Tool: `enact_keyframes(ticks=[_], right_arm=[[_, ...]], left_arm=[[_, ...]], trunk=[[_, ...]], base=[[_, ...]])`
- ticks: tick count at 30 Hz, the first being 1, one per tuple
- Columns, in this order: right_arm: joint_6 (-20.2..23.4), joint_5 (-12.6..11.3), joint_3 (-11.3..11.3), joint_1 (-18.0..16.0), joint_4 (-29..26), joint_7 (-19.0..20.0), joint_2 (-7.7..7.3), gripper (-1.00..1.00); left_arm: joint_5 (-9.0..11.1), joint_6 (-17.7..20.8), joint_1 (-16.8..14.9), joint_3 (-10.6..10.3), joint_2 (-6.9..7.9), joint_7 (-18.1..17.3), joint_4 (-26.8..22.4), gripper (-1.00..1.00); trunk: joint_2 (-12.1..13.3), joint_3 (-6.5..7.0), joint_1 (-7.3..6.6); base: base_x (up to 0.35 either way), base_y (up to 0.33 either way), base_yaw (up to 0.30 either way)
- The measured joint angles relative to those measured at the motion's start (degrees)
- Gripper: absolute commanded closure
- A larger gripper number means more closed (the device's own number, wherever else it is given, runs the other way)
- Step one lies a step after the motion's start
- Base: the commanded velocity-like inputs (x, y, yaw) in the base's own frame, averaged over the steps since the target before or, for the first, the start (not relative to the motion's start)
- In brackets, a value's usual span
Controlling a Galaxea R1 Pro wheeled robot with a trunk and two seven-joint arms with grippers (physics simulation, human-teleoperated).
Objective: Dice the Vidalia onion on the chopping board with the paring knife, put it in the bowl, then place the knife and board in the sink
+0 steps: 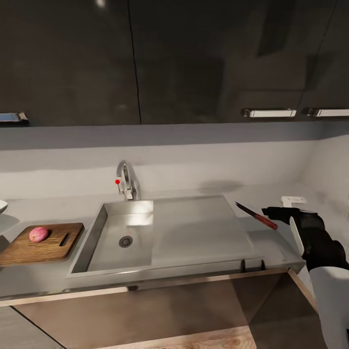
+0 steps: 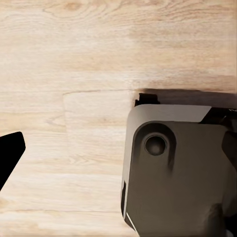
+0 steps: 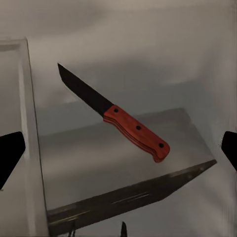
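Grey countertop (image 1: 43, 278) beside the sink (image 1: 116, 252) carries the paring knife (image 3: 116, 118), rigid, light; its red handle should be gripped. Right gripper (image 1: 272, 212) jaws are spread around it, ungrasped.

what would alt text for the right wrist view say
A paring knife with a red handle and dark pointed blade lies on the grey countertop, apart from both dark fingertips at the picture's edges. The sink rim runs along one side.

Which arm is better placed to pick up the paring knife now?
The right: its pincer is open beside the paring knife on the countertop. The left wrist view faces the wooden floor.
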Motion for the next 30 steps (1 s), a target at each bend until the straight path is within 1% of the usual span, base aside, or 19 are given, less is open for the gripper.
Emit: enact_keyframes(ticks=[5, 14, 19, 30], right_arm=[[-0.04, -0.07, 0.04, 0.0, 1.71, 0.07, 0.06, -1.0], [-0.09, -0.1, 0.13, 0.0, 1.98, 0.15, 0.12, -1.0], [-0.09, -0.06, 0.13, -0.01, 2.06, 1.48, 0.15, -1.0], [-0.09, -0.02, 0.13, -0.01, 2.07, 1.69, 0.21, -1.0]], left_arm=[[-0.01, 0.04, 0.02, 0.0, 0.06, -0.01, 0.0, -1.0], [-0.02, 0.04, 0.05, 0.0, 0.05, 0.0, 0.01, -1.0], [-0.04, 0.04, 0.05, 0.0, 0.01, 0.0, 0.01, -1.0], [0.0, 0.04, 0.06, 0.0, 0.0, 0.0, 0.01, -1.0]], trunk=[[-0.01, -0.32, 0.0], [-0.01, -0.88, 0.0], [-0.02, -0.91, 0.0], [-0.02, -0.92, 0.0]], base=[[0.0, -0.084, 0.0], [0.0, -0.008, 0.0], [0.0, 0.0, 0.0], [0.0, 0.0, 0.0]])
